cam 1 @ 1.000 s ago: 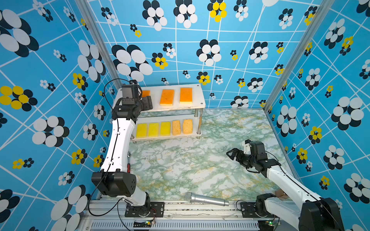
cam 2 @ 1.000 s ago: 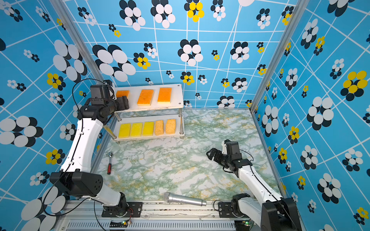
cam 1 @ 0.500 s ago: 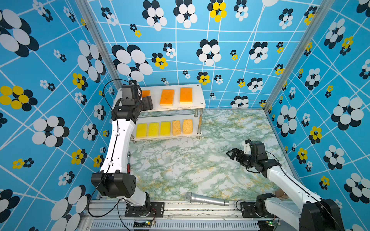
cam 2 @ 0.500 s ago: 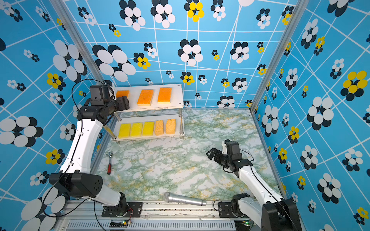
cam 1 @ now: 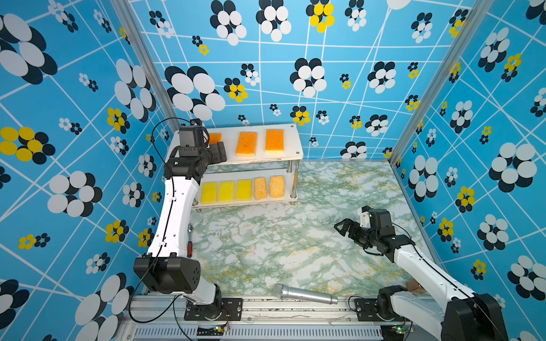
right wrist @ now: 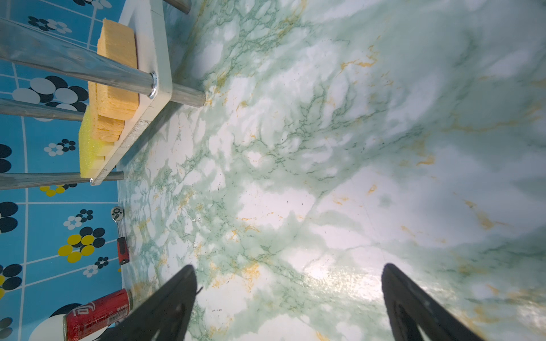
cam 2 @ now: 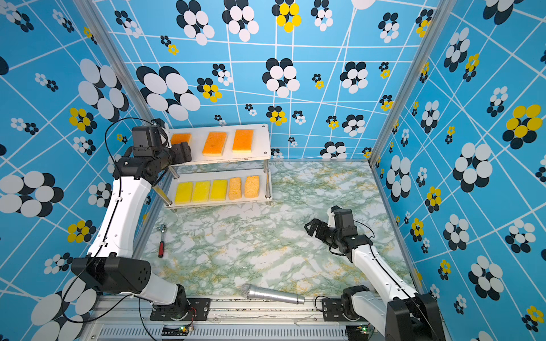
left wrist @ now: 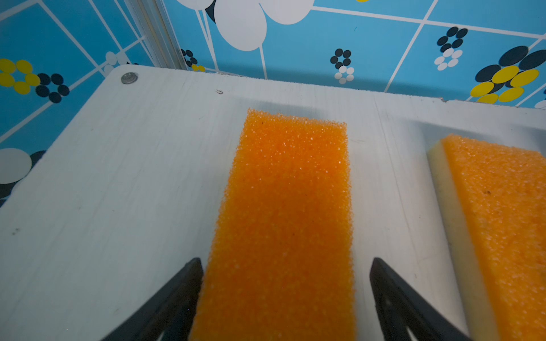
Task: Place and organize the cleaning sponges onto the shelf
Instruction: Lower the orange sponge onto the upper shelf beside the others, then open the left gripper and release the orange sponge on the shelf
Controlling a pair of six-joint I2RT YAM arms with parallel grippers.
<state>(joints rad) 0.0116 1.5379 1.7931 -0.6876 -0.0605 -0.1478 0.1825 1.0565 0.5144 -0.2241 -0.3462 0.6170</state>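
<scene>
The shelf (cam 1: pixel 292 150) stands at the back left. Its top board carries three orange sponges: one at the left end (left wrist: pixel 289 192) and two more (cam 1: pixel 246 143) (cam 1: pixel 274 141). The lower board holds three yellow sponges (cam 1: pixel 226 191) and two tan ones (cam 1: pixel 269 187) in a row. My left gripper (left wrist: pixel 285 259) is open astride the near end of the left orange sponge, which lies flat on the board. One finger (left wrist: pixel 189 274) is against its edge and the other stands clear of it. My right gripper (cam 1: pixel 342 226) hovers open and empty over the marble table at the right.
A silver microphone (cam 1: pixel 304 294) lies at the front edge of the table. A red-handled ratchet (cam 1: pixel 190 242) rests by the left wall. A red can (right wrist: pixel 97 316) lies near the left wall. Patterned blue walls close in three sides.
The left jaws have spread wider around the left orange sponge on the top board. Neither arm has visibly shifted.
</scene>
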